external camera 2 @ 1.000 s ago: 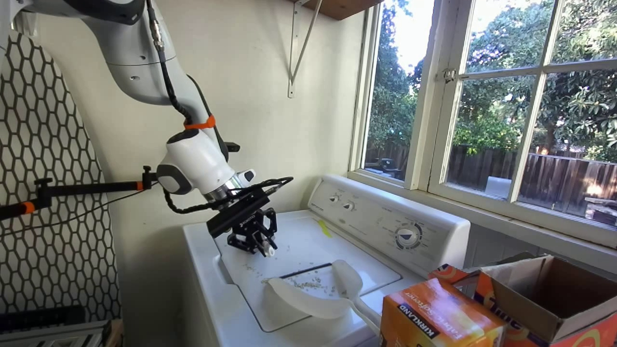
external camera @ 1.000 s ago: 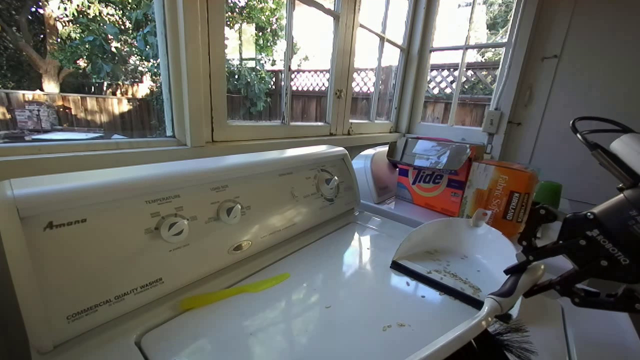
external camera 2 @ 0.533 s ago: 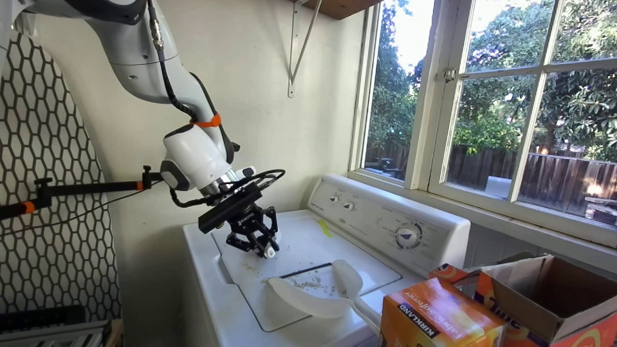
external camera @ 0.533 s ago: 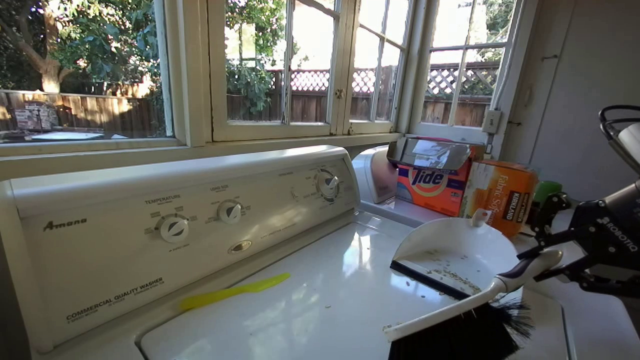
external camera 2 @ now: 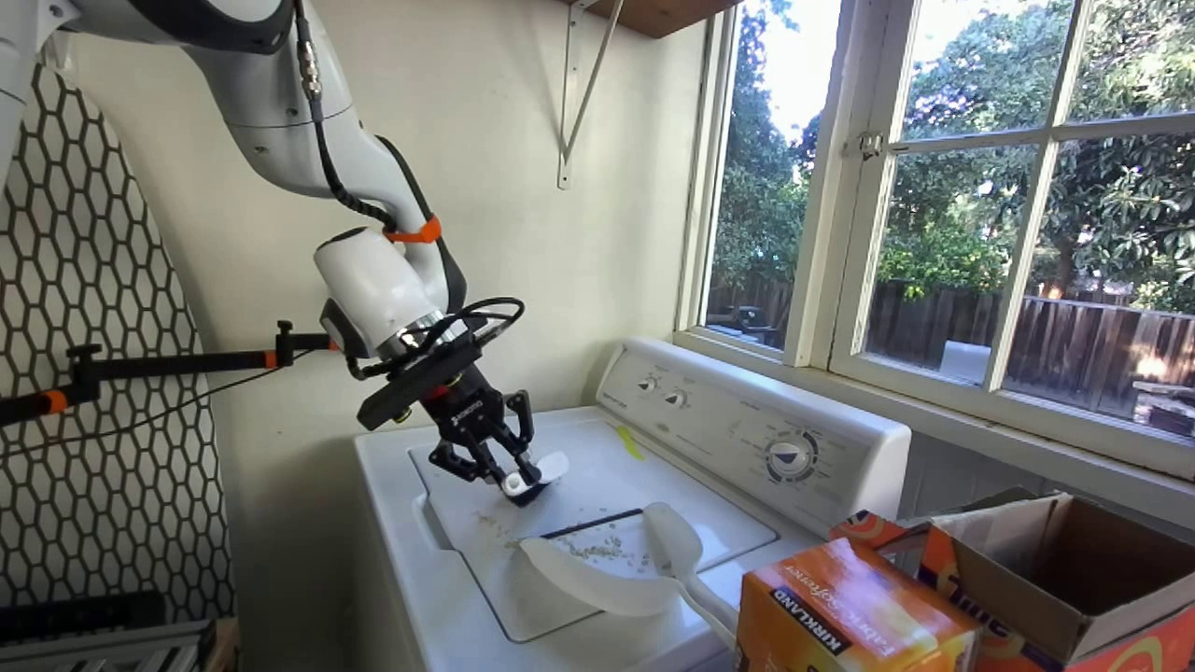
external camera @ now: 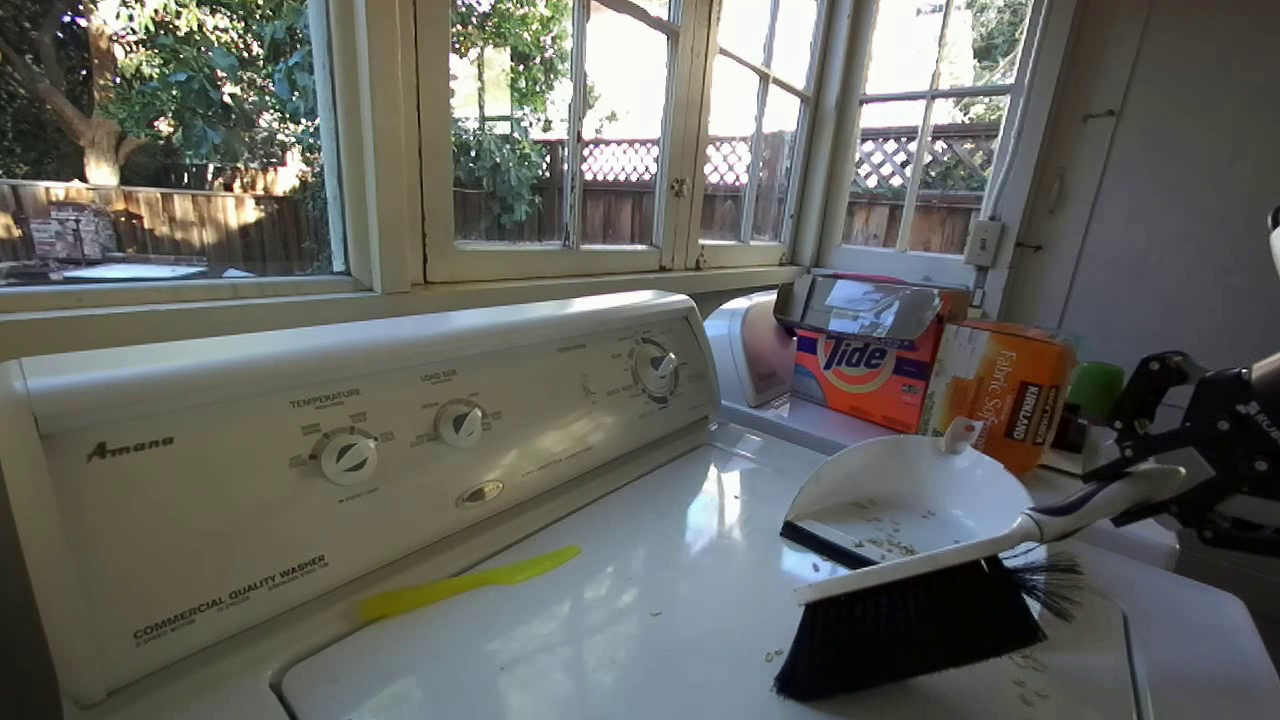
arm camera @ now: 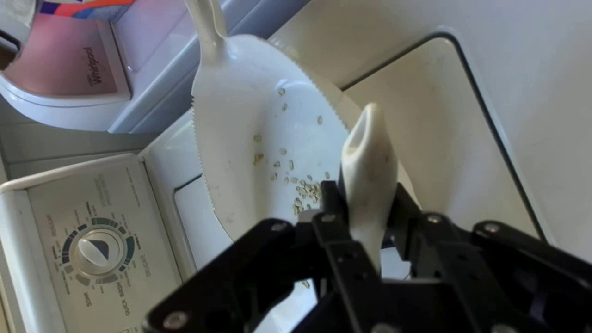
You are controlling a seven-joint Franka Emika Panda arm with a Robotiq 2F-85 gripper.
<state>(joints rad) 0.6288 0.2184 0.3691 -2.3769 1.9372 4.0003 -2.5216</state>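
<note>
Slanting down from the upper left of an exterior view, the Franka Emika Panda arm [external camera 2: 373,289] bends near an orange band [external camera 2: 415,231], its wrist tilted toward the middle of the frame and its jaws aimed down and rightward over the washer lid [external camera 2: 644,485]. They are clamped on the handle of a white hand brush [external camera: 940,600] with black bristles, which sits at the lower right of an exterior view, in front of the dustpan [external camera: 930,470]. The brush's long axis slopes from the jaws near the right edge down to the left, handle end uppermost, bristles facing down; whether their tips touch the lid I cannot tell. In the wrist view the handle's hollow end points to the top of the frame, and pale flakes [arm camera: 307,189] lie in the dustpan just left of the handle
</note>
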